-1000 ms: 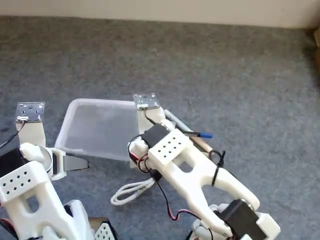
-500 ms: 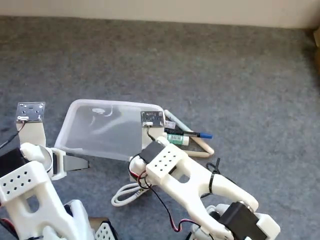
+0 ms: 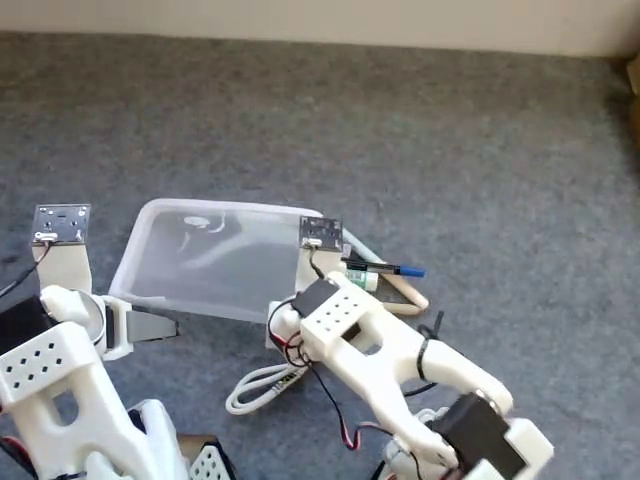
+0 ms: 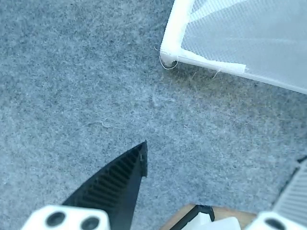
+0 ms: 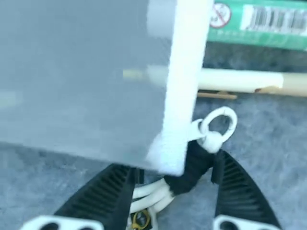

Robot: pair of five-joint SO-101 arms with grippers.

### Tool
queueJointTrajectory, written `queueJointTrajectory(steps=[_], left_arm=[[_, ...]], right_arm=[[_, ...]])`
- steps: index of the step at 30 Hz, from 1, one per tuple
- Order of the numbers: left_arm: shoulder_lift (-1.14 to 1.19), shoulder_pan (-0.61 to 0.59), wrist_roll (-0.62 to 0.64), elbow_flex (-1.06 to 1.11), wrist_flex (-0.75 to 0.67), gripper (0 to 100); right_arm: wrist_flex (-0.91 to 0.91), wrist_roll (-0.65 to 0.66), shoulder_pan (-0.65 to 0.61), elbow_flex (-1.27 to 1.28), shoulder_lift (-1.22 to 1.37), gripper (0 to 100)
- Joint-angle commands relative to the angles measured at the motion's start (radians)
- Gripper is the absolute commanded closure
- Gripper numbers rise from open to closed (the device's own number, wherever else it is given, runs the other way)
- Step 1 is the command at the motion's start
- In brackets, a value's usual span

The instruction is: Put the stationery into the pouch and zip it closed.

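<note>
The translucent white mesh pouch (image 3: 205,258) lies flat left of centre. Just off its right end lie a pen with a blue cap (image 3: 385,268), a green-labelled glue stick (image 3: 360,281) and a pale wooden stick (image 3: 408,292). My right arm (image 3: 340,310) stands over the pouch's near right corner. In the right wrist view my right gripper (image 5: 175,165) is open astride that corner (image 5: 168,143), with the black-wrapped end of a white looped cord (image 5: 218,123) between the fingers. My left gripper (image 3: 160,326) is open over bare carpet near the pouch's left corner (image 4: 168,55).
A white looped cord (image 3: 262,385) trails on the carpet by the right arm's gripper. Grey carpet covers the whole surface, with wide free room at the back and to the right. A pale wall edge runs along the far side.
My right arm's wrist has come down at the pouch's near right corner. The left arm has kept still.
</note>
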Motion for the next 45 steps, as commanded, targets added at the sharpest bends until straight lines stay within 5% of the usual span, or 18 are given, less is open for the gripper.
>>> queueJointTrajectory(steps=[1,9,15,37,45], left_arm=[[0.002,-0.001,0.008,-0.004,-0.012,57],[0.002,0.053,0.049,-0.004,-0.012,57],[0.002,0.102,0.104,-0.004,-0.012,57],[0.002,0.105,0.112,-0.004,-0.012,57],[0.002,0.105,0.114,-0.004,-0.012,57]], right_arm=[[-0.015,-0.012,0.053,-0.015,0.016,77.1],[-0.018,-0.009,0.077,-0.007,0.025,77.3],[-0.012,-0.003,0.076,-0.004,0.025,87.8],[0.081,0.000,-0.001,0.019,0.025,83.3],[0.081,0.224,-0.001,0.019,0.015,98.8]])
